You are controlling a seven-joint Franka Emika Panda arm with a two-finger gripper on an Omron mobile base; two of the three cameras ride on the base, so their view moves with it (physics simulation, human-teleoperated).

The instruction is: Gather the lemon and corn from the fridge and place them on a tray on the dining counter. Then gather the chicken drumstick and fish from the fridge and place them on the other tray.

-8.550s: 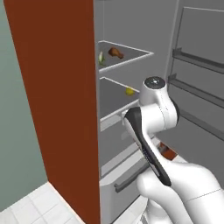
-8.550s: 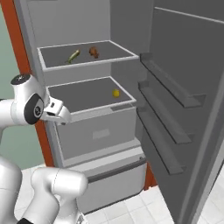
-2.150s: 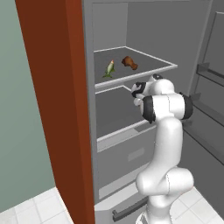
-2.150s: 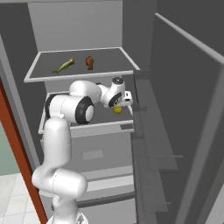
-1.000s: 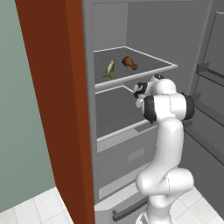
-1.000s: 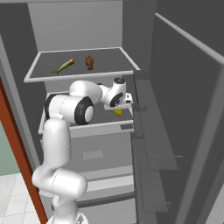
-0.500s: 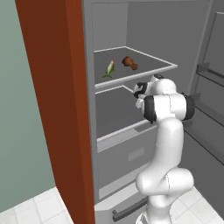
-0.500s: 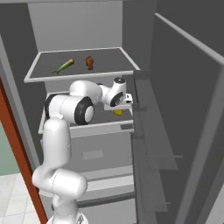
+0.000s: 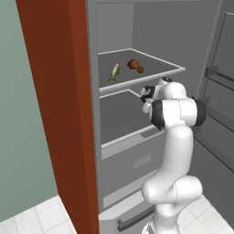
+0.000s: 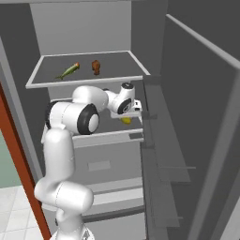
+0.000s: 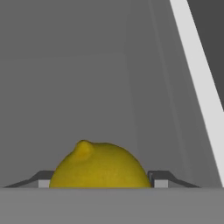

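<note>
Yellow lemon (image 11: pixel 100 166) between pincer (image 11: pixel 99 180) tips, possibly touching | fish (image 10: pixel 68 71), drumstick (image 10: pixel 96 66) above

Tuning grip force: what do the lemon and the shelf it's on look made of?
Lemon: matte yellow rind, smooth with a nub at one end; probably firm fruit. Shelf: flat dark grey panel with a pale front edge, no reflections; could be glass or plastic, can't tell.
</note>
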